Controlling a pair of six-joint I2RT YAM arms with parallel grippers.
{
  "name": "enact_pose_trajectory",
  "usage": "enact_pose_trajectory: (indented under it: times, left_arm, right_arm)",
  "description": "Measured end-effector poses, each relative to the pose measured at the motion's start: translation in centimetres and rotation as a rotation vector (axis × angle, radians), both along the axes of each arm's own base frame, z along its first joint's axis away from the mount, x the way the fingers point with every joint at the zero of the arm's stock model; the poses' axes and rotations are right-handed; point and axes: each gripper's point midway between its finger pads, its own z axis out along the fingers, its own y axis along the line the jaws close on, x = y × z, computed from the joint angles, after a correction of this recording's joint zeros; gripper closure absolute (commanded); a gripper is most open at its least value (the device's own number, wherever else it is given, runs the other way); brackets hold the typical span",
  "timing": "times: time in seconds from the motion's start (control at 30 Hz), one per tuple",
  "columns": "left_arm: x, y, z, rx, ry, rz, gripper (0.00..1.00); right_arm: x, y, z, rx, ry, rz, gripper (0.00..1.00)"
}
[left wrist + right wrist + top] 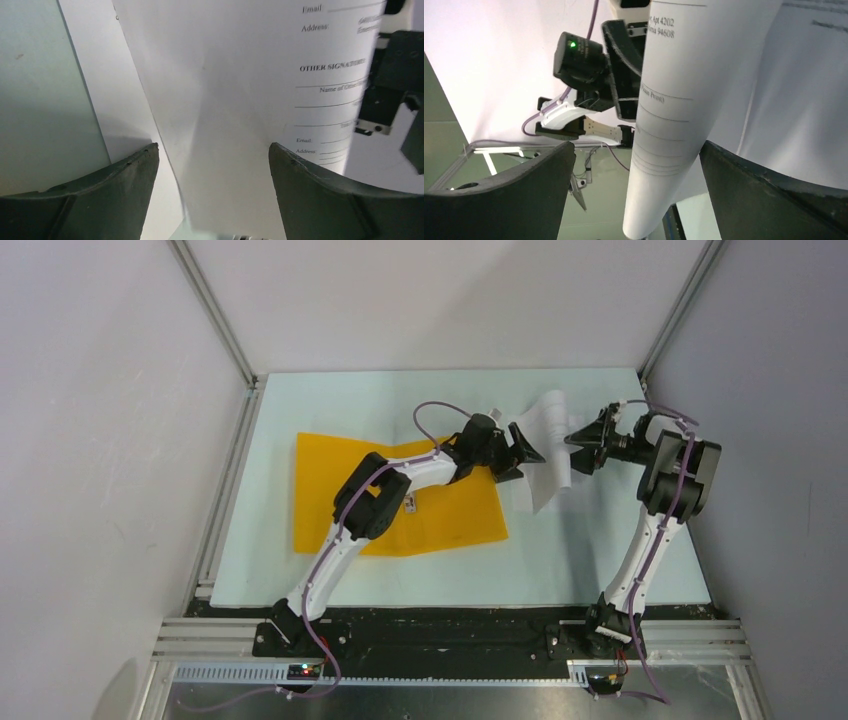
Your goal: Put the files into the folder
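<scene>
Files point(551, 425) curl between wide-open left gripper point(533, 452), right gripper point(574, 445).

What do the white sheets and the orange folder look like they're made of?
The files look like thin matte paper: they curl and crease, with black print. The folder is probably smooth plastic, evenly orange-yellow and flat, though card can't be ruled out.
</scene>
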Motion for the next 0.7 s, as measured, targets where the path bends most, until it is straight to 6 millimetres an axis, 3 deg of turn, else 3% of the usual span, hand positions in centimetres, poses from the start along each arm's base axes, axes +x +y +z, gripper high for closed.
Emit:
enact_pose_trajectory:
  times: [0.1,0.2,0.4,0.7]
  left_arm:
    - [-0.2,0.1,0.0,0.003,-0.005,-0.010,0.11]
    - [-0.4,0.3,0.0,-0.003,-0.013,-0.021,0.07]
    - [-0.5,0.7,0.3,-0.014,-0.047,-0.063,0.05]
    - [-0.9,1.5,0.3,-0.013,-0.056,-0.096,0.06]
  right_arm:
    - [0.3,0.1,1.0,0.000,-0.086,0.009,0.01]
    - [0.1,0.4,0.6,0.004,-0.140,0.014,0.01]
    - [-1.6,1.6,-0.6,0.018,-0.115,0.032,0.01]
    - [-0.8,2.9,-0.9,0.032,-0.013,0.083,0.01]
